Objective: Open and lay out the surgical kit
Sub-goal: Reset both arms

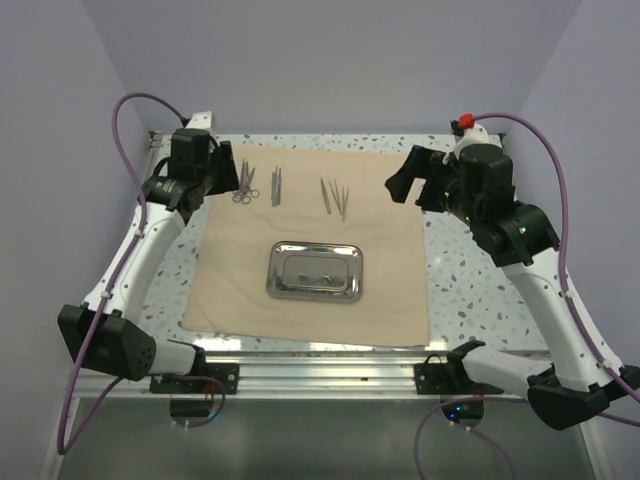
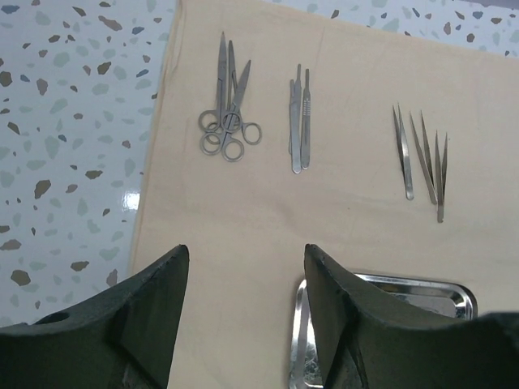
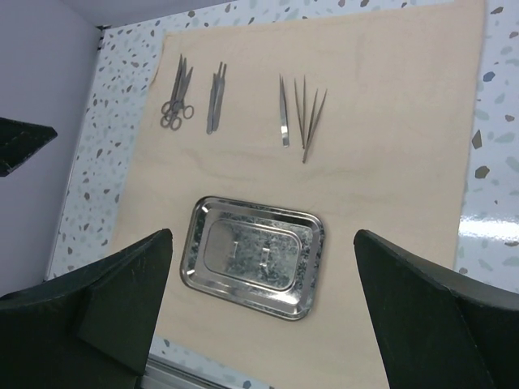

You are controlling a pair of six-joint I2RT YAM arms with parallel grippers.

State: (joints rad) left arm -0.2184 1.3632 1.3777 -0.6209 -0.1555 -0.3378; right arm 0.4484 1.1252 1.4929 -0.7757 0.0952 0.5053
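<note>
The beige cloth wrap (image 1: 230, 290) lies spread flat on the table. The steel tray (image 1: 272, 272) sits on its near middle with no instruments in it. Along the cloth's far edge lie scissors (image 1: 244, 183), two straight handles (image 1: 276, 186) and several tweezers (image 1: 335, 197). My left gripper (image 1: 224, 178) is open and empty, raised above the cloth's far left, just left of the scissors (image 2: 227, 121). My right gripper (image 1: 400, 182) is open and empty, raised over the far right of the cloth, and looks down on the tray (image 3: 312, 259).
Speckled tabletop (image 1: 470, 280) borders the cloth on the left, right and back. Purple walls enclose the back and sides. A metal rail (image 1: 320, 375) runs along the near edge between the arm bases.
</note>
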